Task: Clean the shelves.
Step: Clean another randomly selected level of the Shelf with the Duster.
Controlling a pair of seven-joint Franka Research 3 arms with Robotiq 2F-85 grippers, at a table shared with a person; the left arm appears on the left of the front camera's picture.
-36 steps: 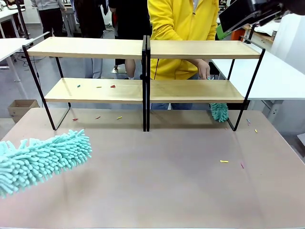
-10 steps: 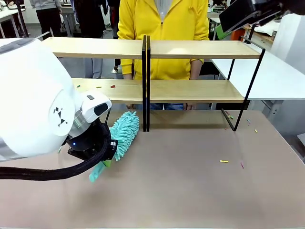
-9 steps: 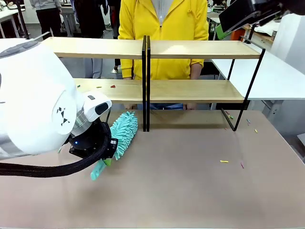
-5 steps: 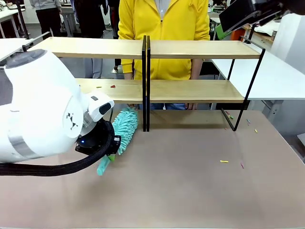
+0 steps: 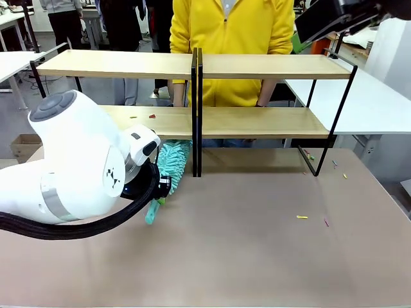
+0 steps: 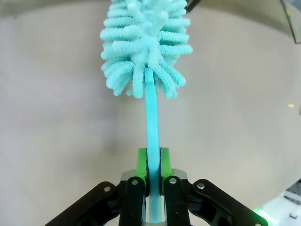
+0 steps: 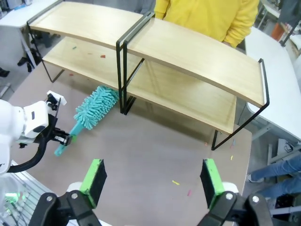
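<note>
The left gripper point(image 6: 153, 162) is clamped on the handle of the teal duster point(image 6: 145, 52). The right gripper point(image 7: 153, 181) hangs spread and empty at the bottom of the frame. The duster's head reaches under the shelves point(image 5: 257, 66), left of centre, over the brown table point(image 5: 270, 244). The front view has a person in yellow point(image 5: 231, 32) behind the shelves, and the right wrist view looks down on scraps point(image 7: 103, 56) on the lower board.

Matt wooden shelves point(image 5: 122, 64); fluffy, perhaps microfibre duster point(image 6: 146, 42)

Turquoise duster point(image 6: 146, 52), pale wooden shelves point(image 5: 115, 64) with black frames point(image 5: 196, 109), person's yellow top point(image 5: 231, 38).

Teal duster handle point(image 6: 151, 122) between tight jaws
</note>
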